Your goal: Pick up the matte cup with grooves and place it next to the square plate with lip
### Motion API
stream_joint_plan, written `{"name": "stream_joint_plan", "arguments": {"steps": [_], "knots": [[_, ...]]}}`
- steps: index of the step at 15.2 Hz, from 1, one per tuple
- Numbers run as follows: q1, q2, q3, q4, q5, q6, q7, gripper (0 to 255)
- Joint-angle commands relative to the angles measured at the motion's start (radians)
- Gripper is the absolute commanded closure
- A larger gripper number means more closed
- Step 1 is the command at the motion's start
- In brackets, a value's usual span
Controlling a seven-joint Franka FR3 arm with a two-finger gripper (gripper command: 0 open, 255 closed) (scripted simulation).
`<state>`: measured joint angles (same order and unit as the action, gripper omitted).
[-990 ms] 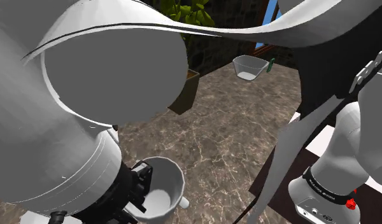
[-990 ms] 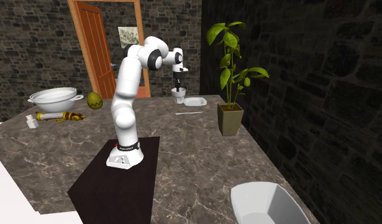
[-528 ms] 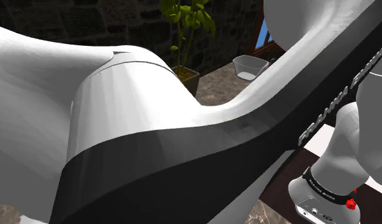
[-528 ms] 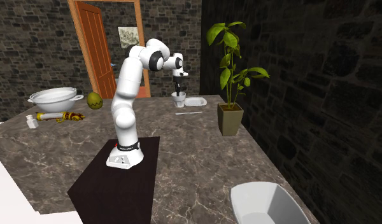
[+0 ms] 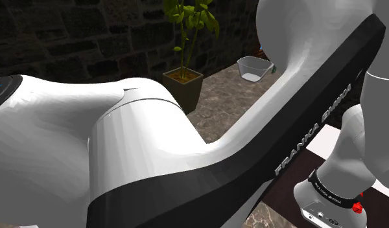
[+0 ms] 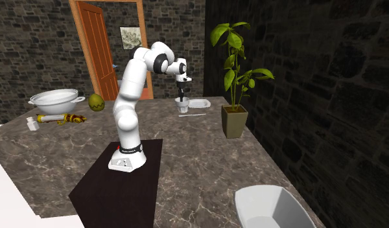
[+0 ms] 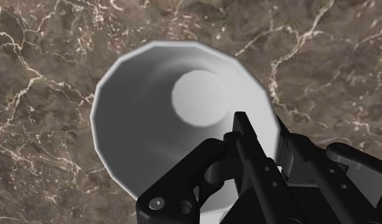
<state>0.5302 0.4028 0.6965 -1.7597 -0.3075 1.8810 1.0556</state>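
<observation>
White cup [image 7: 151, 95], rim clasped between fingers [image 7: 248, 145], stone countertop [image 7: 43, 63] all round.

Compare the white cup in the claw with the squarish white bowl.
The cup's rim is round; the bowl's is squarish with rounded corners. The claw clasps the cup's wall; the bowl stands free. The cup is beside the square plate; the bowl is far across the counter from it. Both are white, upright and empty.
</observation>
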Motion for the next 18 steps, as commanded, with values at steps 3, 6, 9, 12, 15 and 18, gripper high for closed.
{"name": "stream_joint_plan", "arguments": {"steps": [3,6,9,12,15,18], "knots": [[0.0,0.001,-0.001,-0.002,-0.001,0.003,0.001,255],[0.0,0.001,-0.001,-0.002,-0.001,0.003,0.001,0],[0.0,0.001,-0.001,-0.001,-0.001,0.003,0.001,0],[0.002,-0.005,0.003,0.025,0.006,-0.028,-0.004,0],[0.012,-0.014,0.011,0.109,0.019,-0.117,-0.015,0],[0.012,-0.014,0.011,0.109,0.019,-0.117,-0.015,0]]}}
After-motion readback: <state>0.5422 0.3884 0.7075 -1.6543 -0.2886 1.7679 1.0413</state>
